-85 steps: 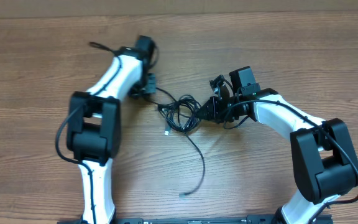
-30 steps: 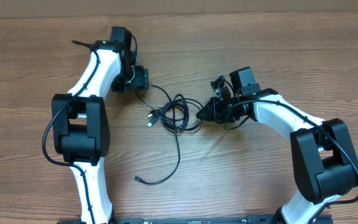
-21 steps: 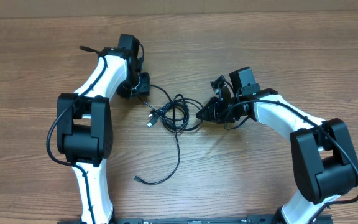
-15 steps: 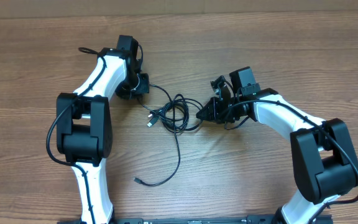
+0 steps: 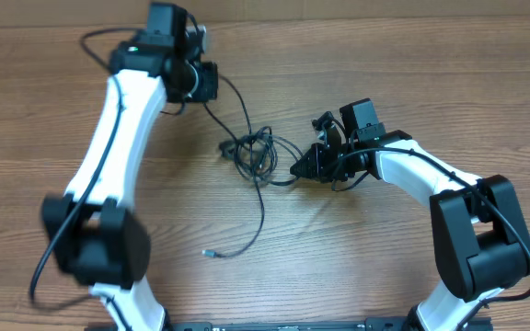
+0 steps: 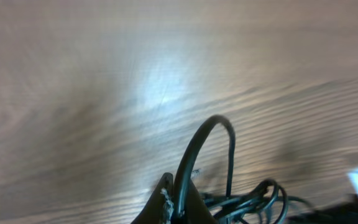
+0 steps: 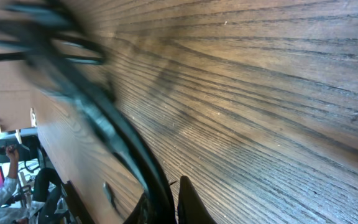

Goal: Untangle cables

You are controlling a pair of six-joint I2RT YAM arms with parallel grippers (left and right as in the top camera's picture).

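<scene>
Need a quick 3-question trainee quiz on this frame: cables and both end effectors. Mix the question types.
1. True or false: the left end effector is shut on one of the cables.
2. What does the right end effector grip?
3. The loose plug tip lies: A) inside the looped cables; B) apart from the loops, on the bare table; C) in the right end effector.
Key: 1 true; 2 one of the cables; 3 B.

Matt, grained wood table [image 5: 366, 257]; cables [image 5: 249, 150] sheathed in smooth black plastic.
</scene>
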